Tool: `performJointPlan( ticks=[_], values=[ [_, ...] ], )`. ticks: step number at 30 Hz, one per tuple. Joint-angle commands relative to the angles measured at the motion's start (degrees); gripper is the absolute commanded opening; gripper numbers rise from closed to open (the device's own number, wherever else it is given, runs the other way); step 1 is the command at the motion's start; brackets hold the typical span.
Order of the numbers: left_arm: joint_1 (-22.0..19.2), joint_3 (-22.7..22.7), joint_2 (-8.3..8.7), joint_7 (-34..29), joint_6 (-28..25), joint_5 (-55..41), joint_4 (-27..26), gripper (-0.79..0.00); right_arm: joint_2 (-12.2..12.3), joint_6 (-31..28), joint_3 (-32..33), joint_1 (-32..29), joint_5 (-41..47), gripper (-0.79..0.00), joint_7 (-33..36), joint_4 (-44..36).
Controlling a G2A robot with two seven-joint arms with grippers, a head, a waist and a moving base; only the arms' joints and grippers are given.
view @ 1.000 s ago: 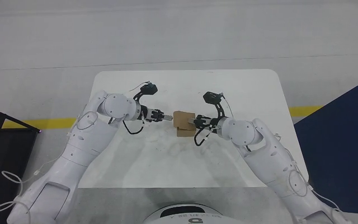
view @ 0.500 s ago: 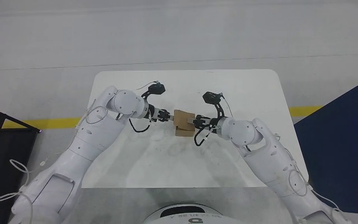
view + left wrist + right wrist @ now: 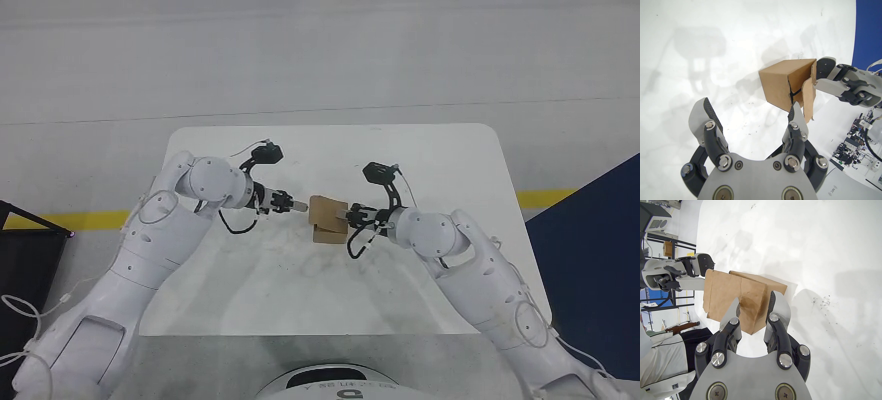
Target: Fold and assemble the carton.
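Now: carton [image 3: 325,219] standing at mid-bench, in the same spot as a second ago. The right end effector [image 3: 754,298] is part open around one of its corners. On the carton's opposite side, the left end effector [image 3: 750,106] is spread wide and holds nothing. One fingertip is just beside the loose flap [image 3: 808,100].

Change: over the last second the left wrist rolled one way and back, and the end effector nudged toward the carton, then eased off slightly. The flap hangs out unfolded (its edge ragged). Likely a re-aim, with the fold itself not yet made.

Room: the bench [image 3: 420,160] edges lie well apart from the carton all round. There is bare surface behind the left end effector for a fresh approach. The tight spot is the flap, close to the right fingers.
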Motion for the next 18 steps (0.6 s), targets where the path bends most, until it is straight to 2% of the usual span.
performJointPlan(
  ticks=[1, 4, 6, 9, 12, 18],
  values=[
    [-0.53, 0.54, -0.12, -0.14, 1.16, 0.75, -0.71, 0.000, -0.02, 0.10, -0.11, 0.09, -0.18, -0.440, 0.02, 0.04],
    [-1.93, 1.38, -0.45, -0.78, 4.80, 1.62, -1.40, 0.000, -0.05, 0.34, -0.23, 0.09, -0.45, -0.437, -0.08, 0.22],
    [-3.40, 2.61, -0.70, -3.08, 8.75, 3.38, -1.21, 0.000, -0.06, 0.39, -0.26, 0.10, -0.55, -0.437, -0.09, 0.27],
    [-5.55, 4.72, -1.13, -6.53, 11.94, 5.71, -0.68, 0.000, -0.07, 0.36, -0.26, 0.08, -0.56, -0.434, -0.11, 0.30],
    [-7.25, 6.83, -1.68, -9.00, 13.03, 6.87, -0.04, 0.000, -0.10, 0.21, -0.26, 0.12, -0.51, -0.434, -0.12, 0.28],
    [-9.39, 10.02, -2.98, -9.43, 13.13, 6.78, 2.15, 0.000, -0.21, -0.01, -0.66, 0.40, -0.63, -0.428, -0.23, 0.33]
  ],
)
